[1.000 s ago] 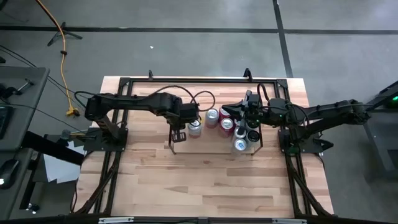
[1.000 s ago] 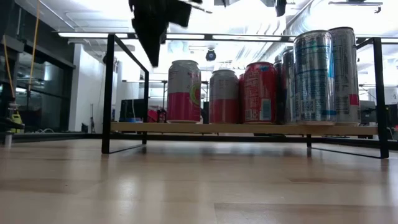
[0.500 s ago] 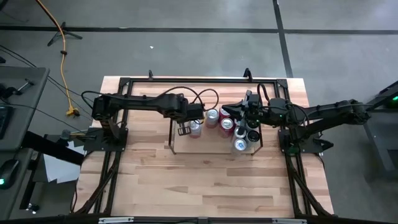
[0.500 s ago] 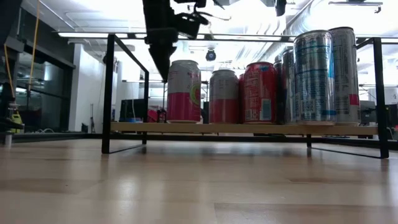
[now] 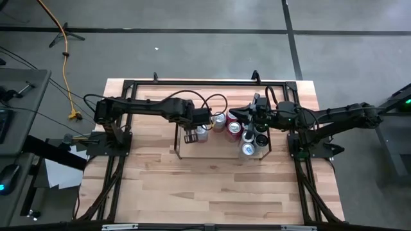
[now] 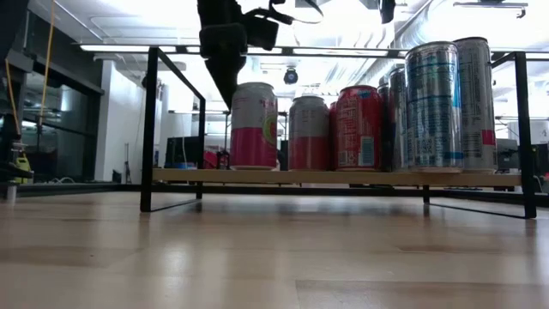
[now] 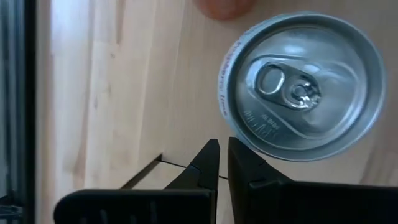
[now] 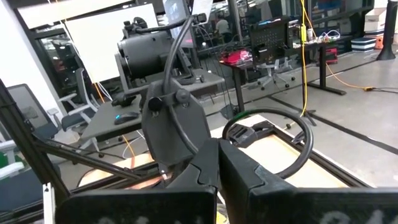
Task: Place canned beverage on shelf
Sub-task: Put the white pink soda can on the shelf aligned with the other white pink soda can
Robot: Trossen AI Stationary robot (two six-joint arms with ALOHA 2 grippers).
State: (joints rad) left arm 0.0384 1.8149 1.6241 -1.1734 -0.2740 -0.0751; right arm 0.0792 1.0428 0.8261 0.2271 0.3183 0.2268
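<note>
The shelf [image 6: 343, 177], a low black-rod rack with a wooden board, stands mid-table [image 5: 176, 147]. Several cans stand upright on it. The leftmost is a pink-and-white can [image 6: 254, 124] [image 5: 201, 133], whose silver top [image 7: 301, 87] takes up the upper right part of the left wrist view. My left gripper [image 7: 222, 152] [image 6: 228, 96] is shut, points steeply down and hangs at that can's upper left edge. My right gripper [image 8: 217, 158] [image 5: 241, 114] is shut, lies level above the right-hand cans and holds nothing. My left gripper has its shut fingertips [image 7: 235, 144] right beside the rim [image 7: 225, 118] of the pink-and-white can's top, on the can's left side, coming from above. I cannot tell whether they touch it. The can stands upright on the shelf board.
To the right of the pink-and-white can stand a silver-and-red can [image 6: 309, 133], a red can [image 6: 358, 127] and tall silver-blue cans [image 6: 433, 103]. A black rail frame [image 5: 192, 82] runs along the table's edges. Bare wood [image 5: 212, 186] lies between the shelf and the near edge.
My left gripper has moved toward the table's right, up to the pink-and-white can, has sunk a little and has tipped more steeply downward. It has stayed shut. The cans stand where they were.
</note>
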